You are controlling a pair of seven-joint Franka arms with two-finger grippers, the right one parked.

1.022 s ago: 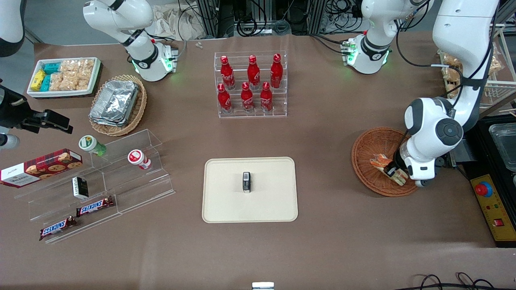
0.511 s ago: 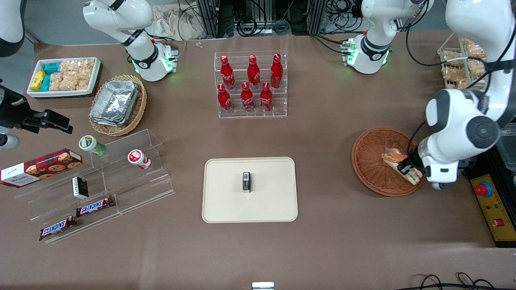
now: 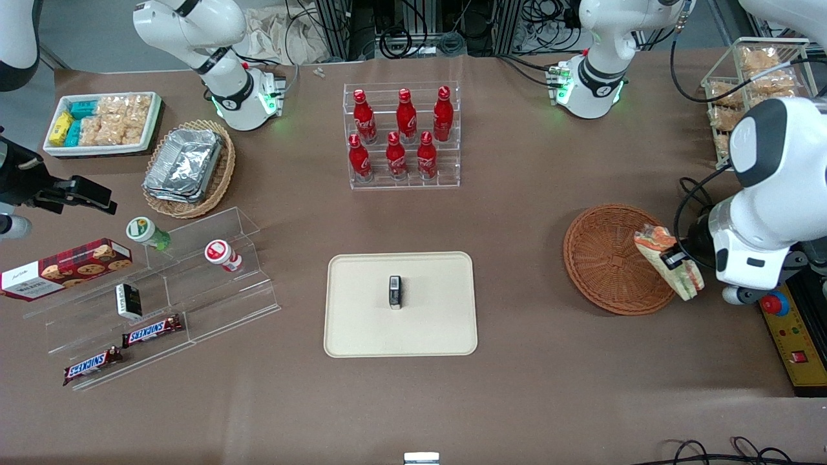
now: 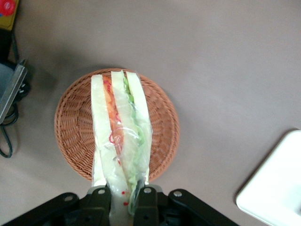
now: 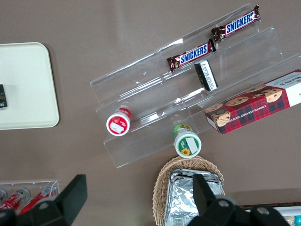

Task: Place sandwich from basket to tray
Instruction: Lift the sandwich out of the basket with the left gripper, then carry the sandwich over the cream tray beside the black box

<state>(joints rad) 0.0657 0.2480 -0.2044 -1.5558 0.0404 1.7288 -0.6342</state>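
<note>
Tray (image 3: 362,336) sits nearest the front cam, mid-table, flat, w/ a small black-and-white box (image 3: 395,292) standing on it; tray corner also shows in the left wrist view (image 4: 277,193). Basket (image 3: 597,258) lies toward the working arm's end of the table, slightly farther from the cam than the tray, well apart from it, nothing inside. Gripper (image 3: 674,260) hangs above the basket's rim at the working arm's end, fingers (image 4: 99,195) clamped narrow on the sandwich (image 3: 669,268). Sandwich is lifted clear of the basket, not touching the wicker; in the left wrist view the sandwich (image 4: 120,141) points away from the gripper (image 4: 123,197), pale bread w/ orange-red & green layers, wrap visible, basket (image 4: 70,136) underneath it. Farther back, a clear rack of red bottles (image 3: 400,135) stands mid-table.
</note>
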